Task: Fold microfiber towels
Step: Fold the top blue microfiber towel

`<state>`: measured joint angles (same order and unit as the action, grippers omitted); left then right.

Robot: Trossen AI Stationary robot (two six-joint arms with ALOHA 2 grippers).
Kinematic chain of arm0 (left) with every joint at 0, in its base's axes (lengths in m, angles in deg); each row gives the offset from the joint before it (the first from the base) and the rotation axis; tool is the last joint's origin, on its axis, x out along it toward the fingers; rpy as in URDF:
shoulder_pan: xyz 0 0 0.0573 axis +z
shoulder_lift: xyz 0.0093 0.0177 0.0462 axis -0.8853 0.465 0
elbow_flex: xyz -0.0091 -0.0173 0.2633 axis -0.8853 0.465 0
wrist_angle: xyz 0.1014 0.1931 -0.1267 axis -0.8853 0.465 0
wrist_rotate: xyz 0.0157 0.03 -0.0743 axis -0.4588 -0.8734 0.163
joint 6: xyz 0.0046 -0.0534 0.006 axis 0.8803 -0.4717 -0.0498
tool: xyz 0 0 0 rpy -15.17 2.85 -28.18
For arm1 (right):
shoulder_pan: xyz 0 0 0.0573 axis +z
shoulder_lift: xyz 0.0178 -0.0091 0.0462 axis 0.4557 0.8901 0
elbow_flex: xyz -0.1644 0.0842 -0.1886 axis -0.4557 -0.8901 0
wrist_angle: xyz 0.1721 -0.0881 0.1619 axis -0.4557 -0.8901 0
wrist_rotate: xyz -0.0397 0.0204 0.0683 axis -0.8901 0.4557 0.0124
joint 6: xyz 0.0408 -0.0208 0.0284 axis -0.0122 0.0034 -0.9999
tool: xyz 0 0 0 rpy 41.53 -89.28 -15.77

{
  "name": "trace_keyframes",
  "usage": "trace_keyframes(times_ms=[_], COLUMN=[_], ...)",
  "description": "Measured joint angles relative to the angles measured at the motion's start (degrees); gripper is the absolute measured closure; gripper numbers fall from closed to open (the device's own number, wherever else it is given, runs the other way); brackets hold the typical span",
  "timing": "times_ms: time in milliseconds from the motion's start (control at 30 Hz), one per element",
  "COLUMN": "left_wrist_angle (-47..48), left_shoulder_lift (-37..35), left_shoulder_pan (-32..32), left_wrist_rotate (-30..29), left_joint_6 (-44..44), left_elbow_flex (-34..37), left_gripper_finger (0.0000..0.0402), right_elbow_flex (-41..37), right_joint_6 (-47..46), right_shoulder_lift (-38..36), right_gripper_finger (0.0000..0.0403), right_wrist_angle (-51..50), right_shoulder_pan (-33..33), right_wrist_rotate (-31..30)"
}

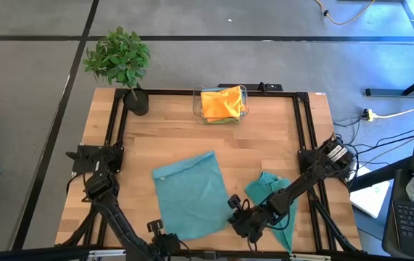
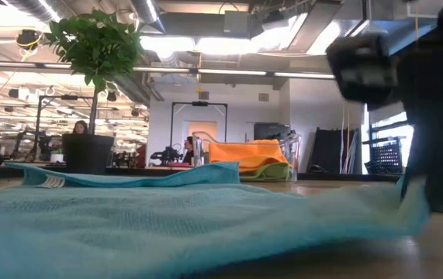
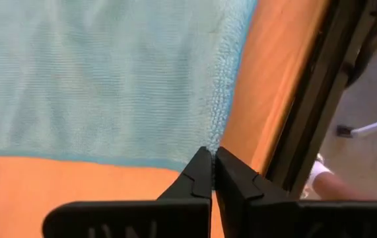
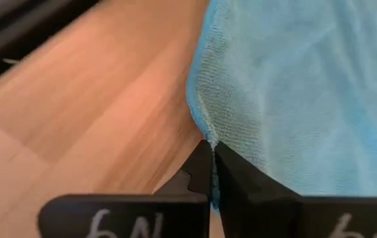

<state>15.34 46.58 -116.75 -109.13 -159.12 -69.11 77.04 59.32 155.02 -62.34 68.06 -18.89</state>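
Note:
A teal microfiber towel [image 1: 188,194] lies spread flat on the wooden table, near its front edge. My left gripper [image 1: 164,230] is shut at the towel's near left corner, and my right gripper [image 1: 236,216] is shut at its near right corner. A second teal towel [image 1: 270,190] lies crumpled on the table beside the right arm. Orange and lime green towels [image 1: 221,103] sit in a clear bin at the far edge. My left gripper pinches the spread towel's near left corner [image 3: 206,153] between its two fingers, coming steeply from above. Only the corner's tip is between the fingertips; the rest of the towel lies flat on the table. I cannot tell whether it holds one layer or several. My right gripper pinches the towel's near right corner, at its hemmed edge [image 4: 207,137], between its two fingers, slanting down from the table's right side. The low view shows this corner [image 2: 412,203] drawn up a little off the table while the rest lies flat.
A potted plant [image 1: 119,61] stands at the far left corner. The clear bin [image 1: 244,109] is at the middle of the far edge. A black frame [image 1: 297,138] runs along the table's sides. Bare wood lies between the spread towel and the bin.

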Motion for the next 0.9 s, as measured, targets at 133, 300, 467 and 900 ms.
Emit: trace_keyframes(times_ms=[133, 300, 467, 900], left_wrist_angle=[3.39, 3.98, 5.42, 19.21], left_shoulder_lift=[0.02, -0.07, -0.07, -2.38], left_shoulder_pan=[-0.09, 0.1, -0.01, 4.03], left_wrist_rotate=[0.02, -0.35, -0.97, -11.37], left_joint_6=[0.0, 0.0, 1.53, 0.76], left_elbow_flex=[-2.78, -5.01, -8.2, -10.97], left_gripper_finger=[0.0401, 0.0401, 0.0401, 0.0401], right_elbow_flex=[0.02, 0.07, 0.07, 0.04], right_joint_6=[0.08, 0.17, 0.44, 6.12], right_shoulder_lift=[-3.46, -7.81, -10.88, -20.84], right_gripper_finger=[0.0397, 0.0389, 0.0395, 0.0395], right_wrist_angle=[-2.05, -5.08, -9.51, -15.67], right_shoulder_pan=[0.6, 1.36, 2.03, -1.76], right_wrist_rotate=[-0.34, -0.78, 1.92, -29.03])
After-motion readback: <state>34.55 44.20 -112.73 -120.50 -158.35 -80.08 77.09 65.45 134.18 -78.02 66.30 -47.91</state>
